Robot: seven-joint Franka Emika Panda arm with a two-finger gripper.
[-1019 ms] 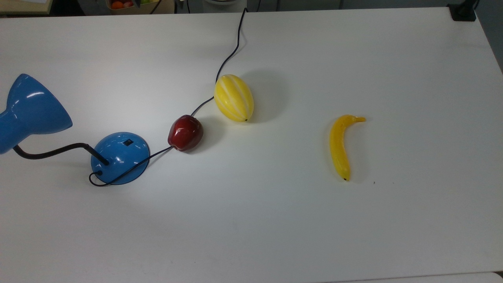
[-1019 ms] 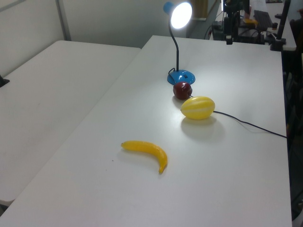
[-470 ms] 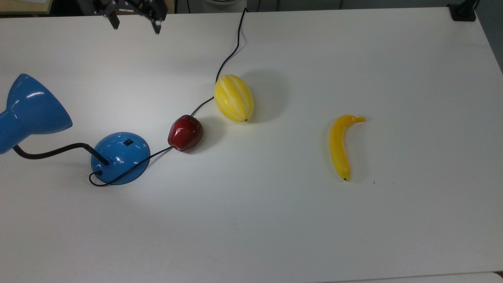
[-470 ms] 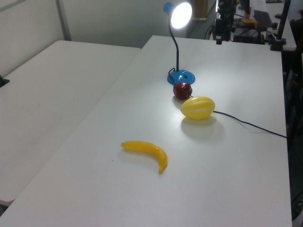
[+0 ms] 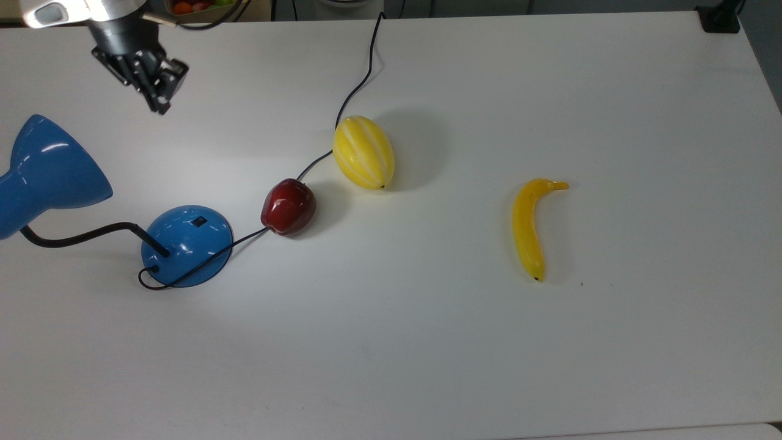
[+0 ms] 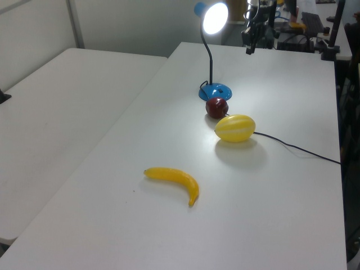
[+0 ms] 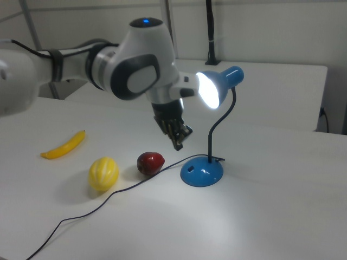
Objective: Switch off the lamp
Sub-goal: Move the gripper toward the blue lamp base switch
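White table [image 5: 427,366] under lit scene. Lamp [image 5: 186,244] near top view's left edge, shade glowing in left view [image 6: 215,18] and right view [image 7: 214,89]; black switch [image 5: 198,222] on domed blue base, cord [image 5: 357,85] trailing off far edge. Gripper [image 5: 160,98] aloft above table near top view's top-left corner — well apart from base, fingers together. Red apple [image 5: 288,206] just beside base, on cord; striped yellow melon [image 5: 363,152] next; banana [image 5: 528,226] well apart toward top view's right.

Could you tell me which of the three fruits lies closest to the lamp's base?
The dark red apple; the striped yellow melon and banana lie farther away.
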